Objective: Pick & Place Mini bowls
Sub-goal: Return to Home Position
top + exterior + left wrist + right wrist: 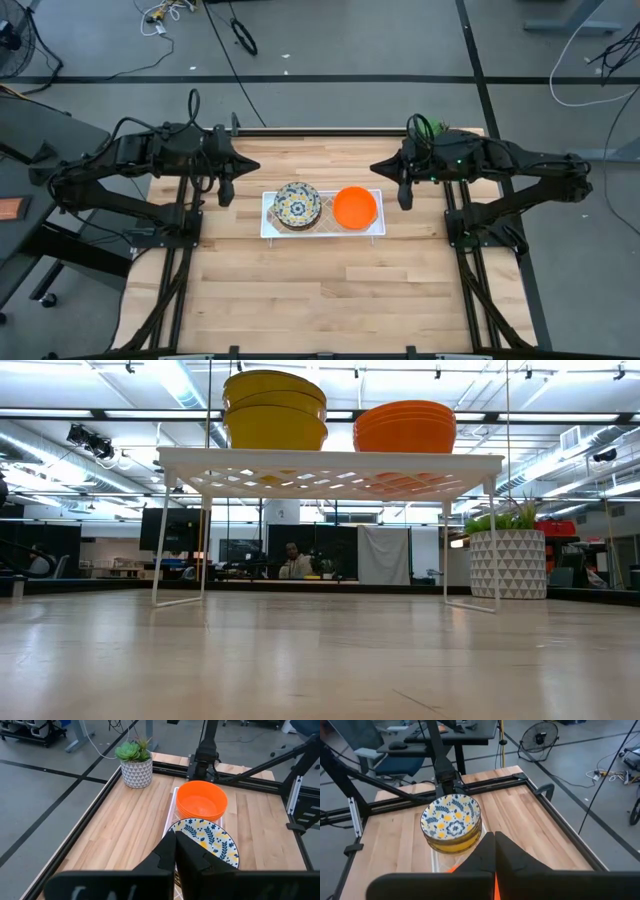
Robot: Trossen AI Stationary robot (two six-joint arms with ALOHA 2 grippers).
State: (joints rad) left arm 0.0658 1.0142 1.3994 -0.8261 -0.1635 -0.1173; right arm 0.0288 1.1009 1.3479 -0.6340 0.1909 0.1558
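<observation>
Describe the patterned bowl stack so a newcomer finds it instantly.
On the wooden table stands a white wire shelf holding two bowl stacks. The patterned stack sits at the end nearer the left end effector. It shows blue-and-yellow florals on white inside and yellow outside; the neighbouring stack is plain orange.

Robotics lab/workshop: wood bench [320,290] w/ left arm [130,165] & right arm [510,165] on a metal frame. Loose cables [240,35] on grey taped floor, pedestal fan [538,739], office chair [395,765], monitors [175,528], ceiling strip lights [190,385], person [293,563] seated in bkgd.
</observation>
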